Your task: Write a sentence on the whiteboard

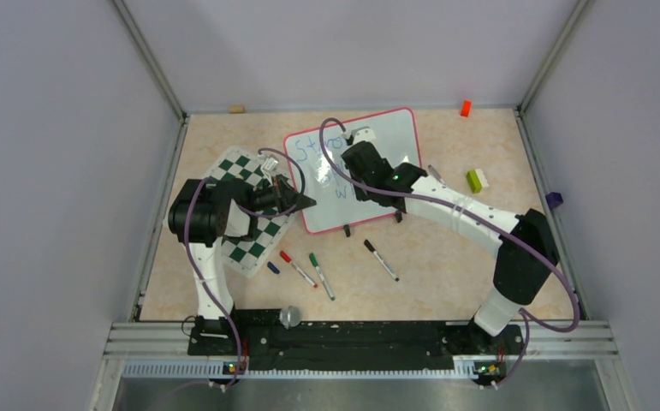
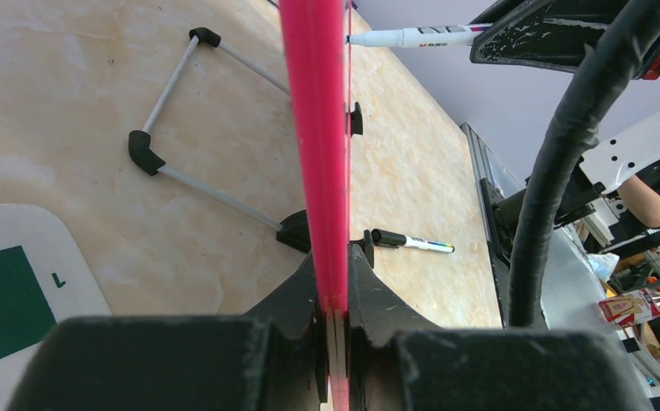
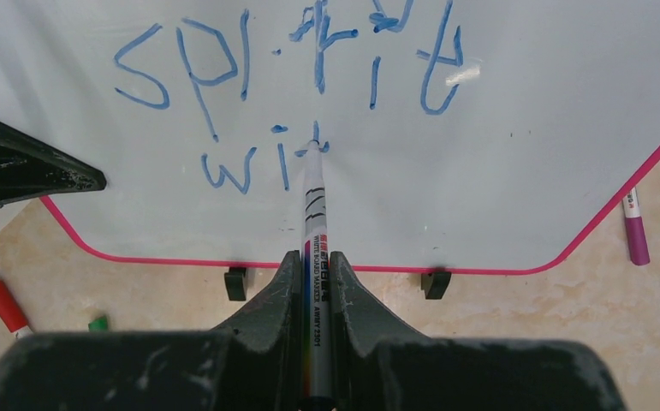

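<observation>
Top view, near edge: three loose pens are lying on the tabletop [image 1: 446,274]: a red-capped marker [image 1: 296,267], a green-capped marker [image 1: 322,276] and a black-capped marker [image 1: 382,261]. At their 10 o'clock the chessboard mat [image 1: 242,248] is lying under the left arm.

The whiteboard [image 1: 390,137] is sitting mid-tabletop, slightly rotated, with its two black clips on the 6 o'clock edge.

The left gripper [image 2: 333,295] is at the board's 8 o'clock edge, its jaws pinching tight on the red-pink frame.

The right gripper [image 3: 313,265] is reaching in from 4 o'clock. Its jaws are clamping a whiteboard marker [image 3: 312,193], whose tip is touching the board at the end of "wit".

The sentence [image 3: 319,60] is showing in blue, with "spirit" above "wit". The arm is partly hiding the top line.

At 1 o'clock, an orange block [image 1: 465,108] is sitting at the far edge.
</observation>
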Controlling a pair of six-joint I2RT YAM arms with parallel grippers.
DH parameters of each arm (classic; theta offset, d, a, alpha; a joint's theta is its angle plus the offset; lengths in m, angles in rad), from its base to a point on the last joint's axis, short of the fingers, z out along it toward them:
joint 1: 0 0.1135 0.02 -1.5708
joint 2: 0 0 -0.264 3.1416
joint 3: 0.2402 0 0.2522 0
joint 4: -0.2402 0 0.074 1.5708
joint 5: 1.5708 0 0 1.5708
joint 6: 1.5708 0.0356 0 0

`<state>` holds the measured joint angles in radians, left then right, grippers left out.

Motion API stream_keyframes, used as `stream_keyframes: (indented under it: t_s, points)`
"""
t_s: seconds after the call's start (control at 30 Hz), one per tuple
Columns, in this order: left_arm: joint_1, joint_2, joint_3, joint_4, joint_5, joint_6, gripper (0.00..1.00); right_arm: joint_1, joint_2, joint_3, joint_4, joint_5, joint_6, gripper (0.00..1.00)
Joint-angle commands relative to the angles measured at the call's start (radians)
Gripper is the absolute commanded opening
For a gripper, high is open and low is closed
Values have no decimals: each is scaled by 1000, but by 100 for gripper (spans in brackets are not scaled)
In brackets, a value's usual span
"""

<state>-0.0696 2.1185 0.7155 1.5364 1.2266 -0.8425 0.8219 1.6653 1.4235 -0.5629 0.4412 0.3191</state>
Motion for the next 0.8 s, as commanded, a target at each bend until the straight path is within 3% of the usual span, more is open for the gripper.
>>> stream_keyframes:
  t_s: [0.0,0.47,0.77]
  points:
    - [32,-10,-6,83,-82,72,0,-5,-27,-30,21,-15,21,0]
    - [32,-10,-6,83,-82,72,0,-5,-59,-98,20,-19,51,0]
    - [32,-10,-6,83,-82,72,0,-7,-20,-30,-11,33,32,0]
